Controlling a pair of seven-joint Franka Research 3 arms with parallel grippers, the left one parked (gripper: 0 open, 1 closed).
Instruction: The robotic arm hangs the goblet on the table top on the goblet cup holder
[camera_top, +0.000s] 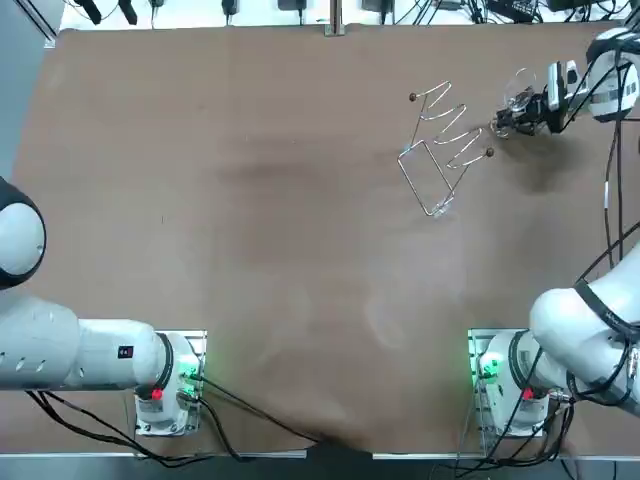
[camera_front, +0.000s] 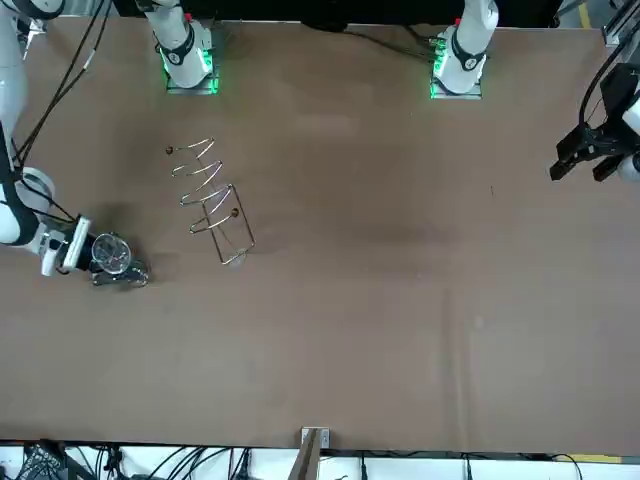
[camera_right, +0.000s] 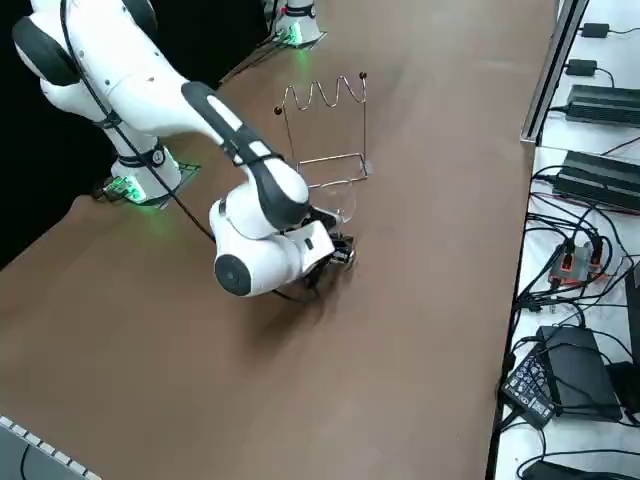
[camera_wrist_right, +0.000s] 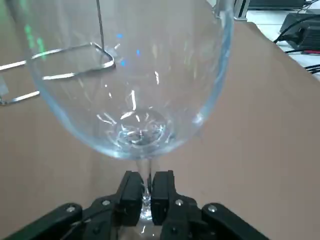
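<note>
The end effector is closed tight on the stem of the goblet. The glass is light, brittle and slippery, so the stem suits. The cup holder stands just beyond.

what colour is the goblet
Clear goblet, stem clamped in the right tool; best in right wrist view.
</note>
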